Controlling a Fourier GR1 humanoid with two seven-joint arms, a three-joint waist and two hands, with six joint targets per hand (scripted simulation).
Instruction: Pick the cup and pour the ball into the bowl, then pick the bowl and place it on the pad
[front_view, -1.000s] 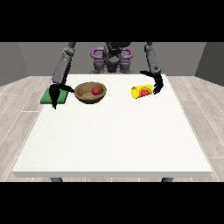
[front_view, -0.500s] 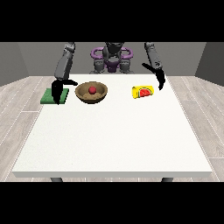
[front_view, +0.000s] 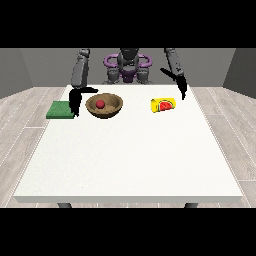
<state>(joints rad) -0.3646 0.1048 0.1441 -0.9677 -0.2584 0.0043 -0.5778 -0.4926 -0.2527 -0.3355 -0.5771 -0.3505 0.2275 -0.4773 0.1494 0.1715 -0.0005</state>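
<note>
The robot hand at the view's left hangs between the flat green square pad and the round wooden bowl holding a small red ball; its finger state cannot be told. The robot hand at the view's right, likewise indeterminate, hovers beside the yellow cup lying tipped on the white counter.

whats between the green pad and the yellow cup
In the front view, the wooden bowl holding the red ball sits between the pad and the cup.

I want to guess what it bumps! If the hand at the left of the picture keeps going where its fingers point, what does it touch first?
The hand points down, so probably the table, right between the green pad and the bowl.
</note>
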